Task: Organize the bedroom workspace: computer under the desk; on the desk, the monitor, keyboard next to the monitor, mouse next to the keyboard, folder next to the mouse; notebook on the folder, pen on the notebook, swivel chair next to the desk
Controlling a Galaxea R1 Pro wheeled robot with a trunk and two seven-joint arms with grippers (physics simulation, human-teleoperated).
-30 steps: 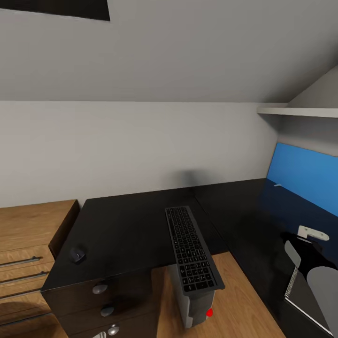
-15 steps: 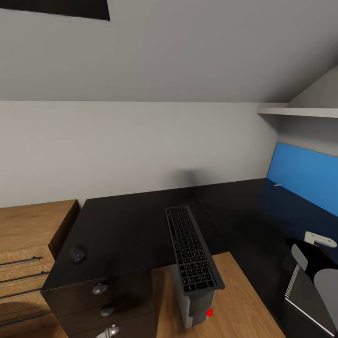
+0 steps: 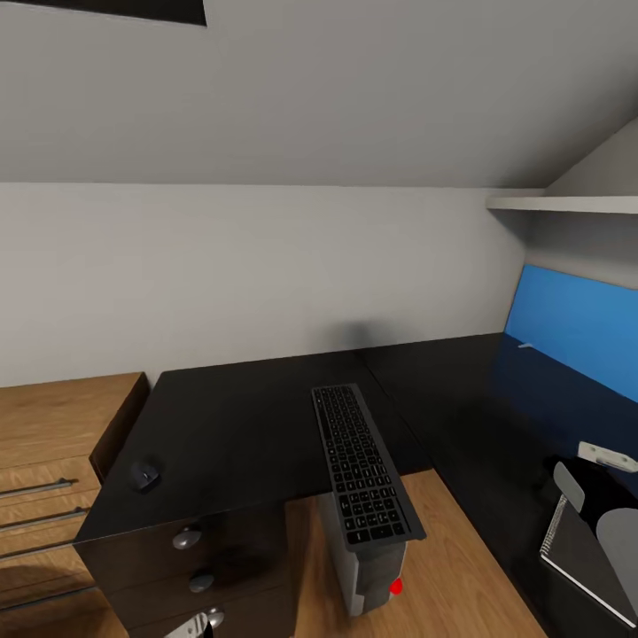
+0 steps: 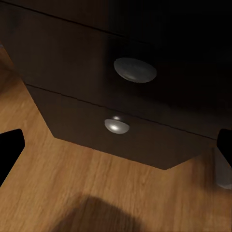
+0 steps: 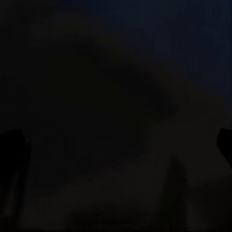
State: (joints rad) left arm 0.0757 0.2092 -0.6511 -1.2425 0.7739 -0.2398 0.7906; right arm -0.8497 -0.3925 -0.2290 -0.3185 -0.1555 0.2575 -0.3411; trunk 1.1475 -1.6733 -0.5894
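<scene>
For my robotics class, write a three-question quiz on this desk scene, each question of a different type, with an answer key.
1. True or false: the keyboard lies wholly on the desk.
2. Multiple choice: the mouse sits (A) on the keyboard, (B) on the desk near the edge next to the wooden drawers, (C) on the floor.
3. Fill in: the grey box below the keyboard's overhanging end is the ____.

Key
1. False; one end juts past the desk edge, above the computer.
2. B.
3. Computer.
</scene>
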